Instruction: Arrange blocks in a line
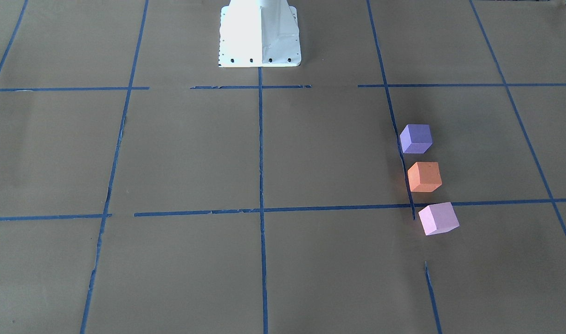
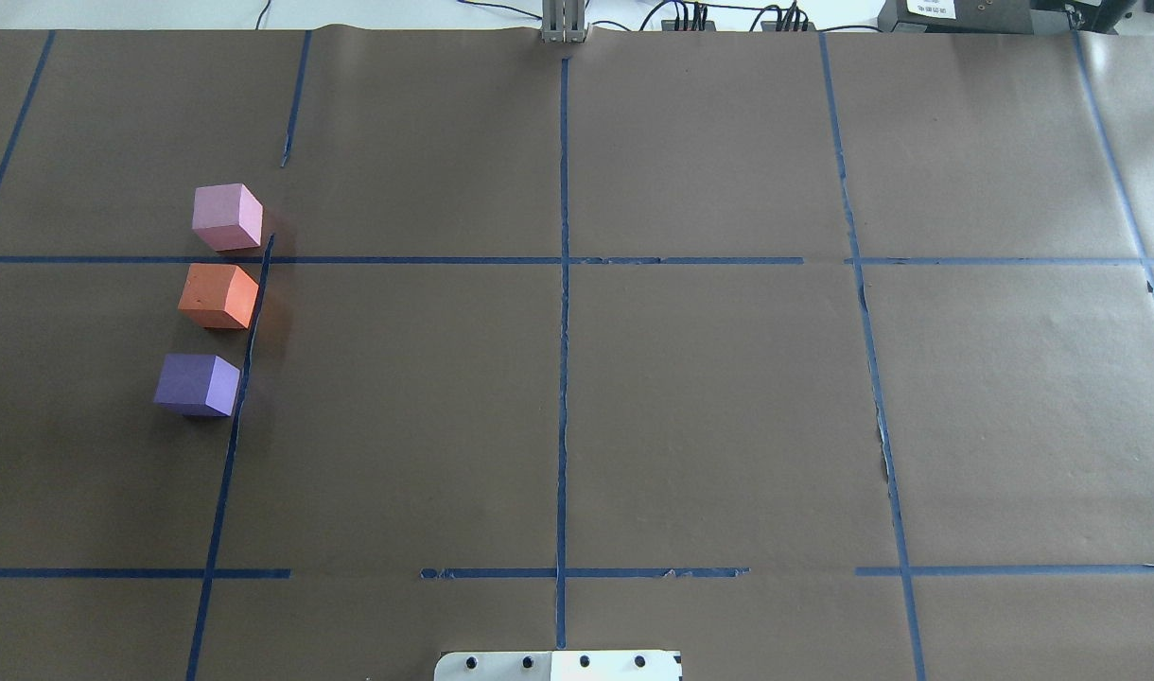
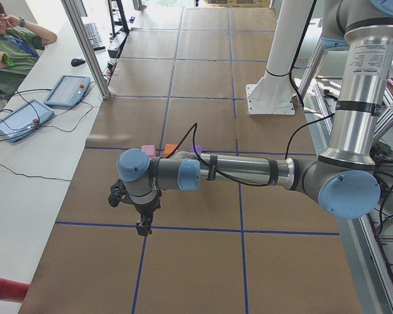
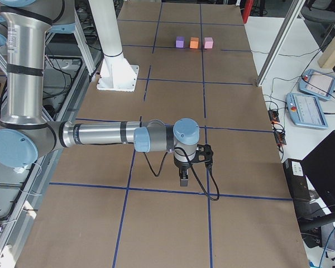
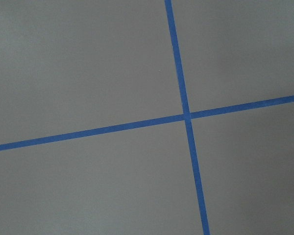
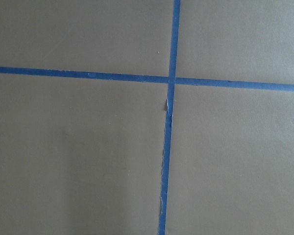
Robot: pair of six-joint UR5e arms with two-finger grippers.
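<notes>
The purple block (image 2: 197, 385), orange block (image 2: 218, 296) and pink block (image 2: 227, 217) sit toward the bench's left end in a row running from the robot's edge toward the far edge. They hug a tape (image 2: 563, 378) strip, with narrow gaps between them, so the line looks made. The left gripper (image 3: 143, 227) and right gripper (image 4: 183, 180) hang over opposite ends, probably parked away from the blocks. Whether their fingers are apart or together cannot be told. Brown paper (image 2: 709, 407) gridded in blue covers the bench. The white base (image 1: 260, 41) stands at the robot's edge, and an operator (image 3: 6, 52) sits by pendants (image 3: 67, 90).
</notes>
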